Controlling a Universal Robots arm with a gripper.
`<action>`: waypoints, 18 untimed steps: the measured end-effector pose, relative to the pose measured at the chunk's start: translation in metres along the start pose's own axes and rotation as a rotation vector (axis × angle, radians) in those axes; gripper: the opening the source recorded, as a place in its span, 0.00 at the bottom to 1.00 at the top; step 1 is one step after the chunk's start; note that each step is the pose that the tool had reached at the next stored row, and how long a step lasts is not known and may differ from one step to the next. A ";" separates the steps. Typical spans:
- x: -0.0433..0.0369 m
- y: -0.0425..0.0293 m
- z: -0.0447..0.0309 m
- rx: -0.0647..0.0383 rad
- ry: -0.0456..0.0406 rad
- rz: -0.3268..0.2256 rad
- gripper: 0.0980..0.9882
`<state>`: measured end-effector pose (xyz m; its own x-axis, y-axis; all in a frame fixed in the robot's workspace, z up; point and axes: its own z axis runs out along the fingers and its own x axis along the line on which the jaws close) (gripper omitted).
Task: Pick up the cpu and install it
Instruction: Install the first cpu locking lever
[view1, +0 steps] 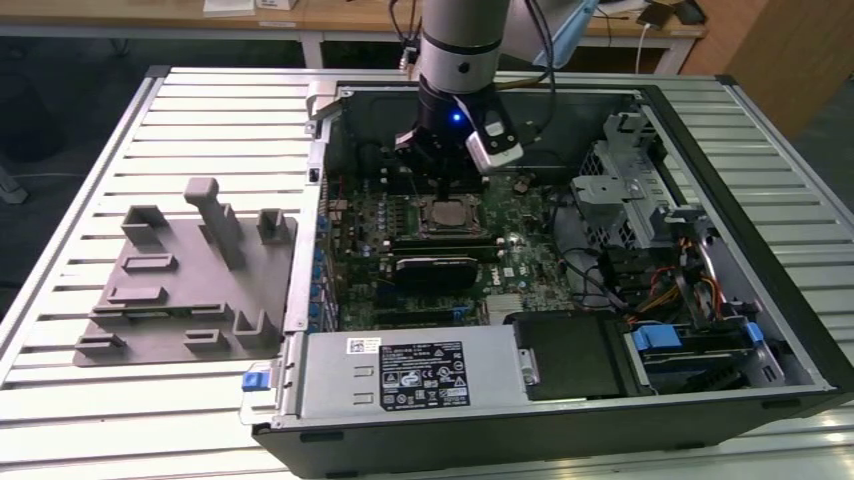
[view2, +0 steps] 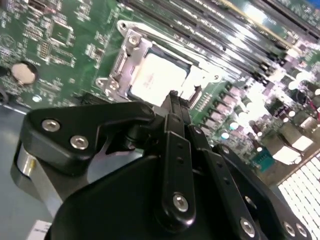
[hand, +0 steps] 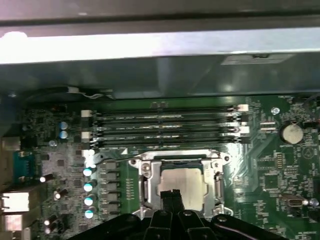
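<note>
The cpu (view1: 450, 214) is a small square chip with a silver top, lying flat inside the metal-framed socket (hand: 145, 180) on the green motherboard of an open computer case. In both wrist views the cpu (hand: 187, 182) (view2: 157, 75) sits level in the frame. My gripper (view1: 445, 187) hangs straight above it from the exterior view's back. Its two narrow black fingers are pressed together with nothing between them. The gripper (hand: 172, 194) (view2: 173, 96) has its tips over the cpu's far edge; I cannot tell if they touch it.
Memory slots (hand: 165, 127) run beside the socket, and a black heatsink block (view1: 434, 270) lies just in front of it. A drive cage and cables (view1: 641, 200) fill the exterior view's right. The power supply (view1: 407, 375) is in front. A grey fixture plate (view1: 187, 285) rests left of the case.
</note>
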<state>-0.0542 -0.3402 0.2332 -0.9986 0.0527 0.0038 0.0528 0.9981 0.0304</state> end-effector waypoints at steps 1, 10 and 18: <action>0.0015 -0.0001 0.0000 0.000 -0.0002 0.000 0.01; 0.0168 -0.0009 0.0000 0.000 -0.0055 0.000 0.01; 0.0341 -0.0018 0.0001 -0.001 -0.0140 0.000 0.01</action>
<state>-0.0884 -0.3402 0.2332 -0.9986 0.0527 -0.0102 0.0523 0.9981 0.0312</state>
